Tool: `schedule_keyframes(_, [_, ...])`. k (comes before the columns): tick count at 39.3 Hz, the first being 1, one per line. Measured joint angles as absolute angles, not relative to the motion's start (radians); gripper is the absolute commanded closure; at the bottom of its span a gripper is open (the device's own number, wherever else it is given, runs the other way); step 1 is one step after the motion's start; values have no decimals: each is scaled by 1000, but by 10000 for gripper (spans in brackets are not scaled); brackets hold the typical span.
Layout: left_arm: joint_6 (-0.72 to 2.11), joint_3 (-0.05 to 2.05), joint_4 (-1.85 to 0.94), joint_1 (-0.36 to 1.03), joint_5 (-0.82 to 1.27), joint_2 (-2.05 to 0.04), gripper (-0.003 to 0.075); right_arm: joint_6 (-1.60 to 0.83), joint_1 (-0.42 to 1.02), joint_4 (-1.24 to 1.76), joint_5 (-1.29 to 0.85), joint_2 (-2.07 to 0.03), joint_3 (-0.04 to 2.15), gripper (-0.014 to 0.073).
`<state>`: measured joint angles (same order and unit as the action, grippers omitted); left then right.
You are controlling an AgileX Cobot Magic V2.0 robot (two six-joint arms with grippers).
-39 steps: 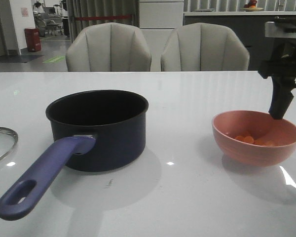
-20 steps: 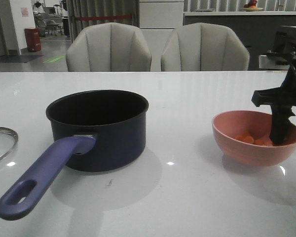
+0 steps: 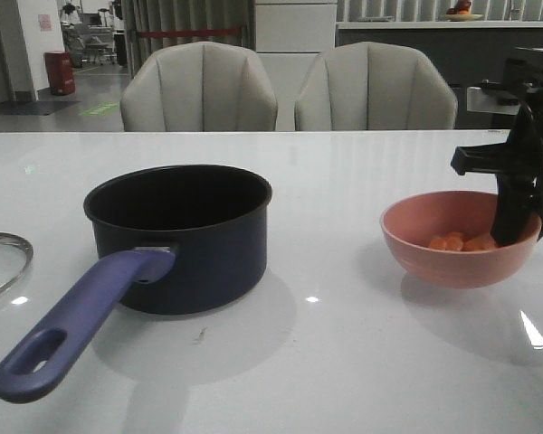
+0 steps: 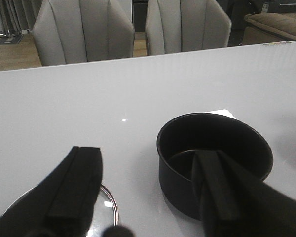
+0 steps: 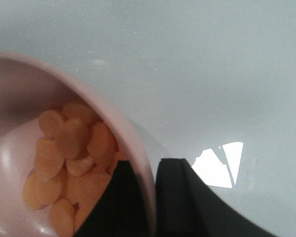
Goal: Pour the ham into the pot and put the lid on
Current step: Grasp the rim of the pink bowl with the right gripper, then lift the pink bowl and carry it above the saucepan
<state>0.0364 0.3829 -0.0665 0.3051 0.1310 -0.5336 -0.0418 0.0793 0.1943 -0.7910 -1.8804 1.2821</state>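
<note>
Ham (image 3: 462,241) heap in one bowl (image 3: 434,258); one pot (image 3: 185,237); one lid (image 3: 2,262).

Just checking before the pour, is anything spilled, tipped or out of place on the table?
Nothing spilled. The pink bowl sits tilted, its rim pinched by the right gripper; the ham is inside. The pot stands upright.

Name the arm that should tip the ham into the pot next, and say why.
Right. Its gripper already pinches the bowl rim, one finger inside by the ham, one outside. The left gripper hangs open above the lid and the pot.
</note>
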Motion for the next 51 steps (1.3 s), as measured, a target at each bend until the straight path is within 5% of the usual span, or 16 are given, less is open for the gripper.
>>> schedule_keyframes(9, [36, 383, -66, 305, 131, -534, 283, -44, 137, 237, -846, -1810, 1329, 469])
schedule_keyframes(27, [36, 383, -65, 305, 131, -534, 283, -40, 471, 234, -699, -1748, 1468, 469])
schedule_keyframes(51, [36, 383, -65, 305, 131, -534, 283, -40, 586, -49, -36, -1813, 1414, 469])
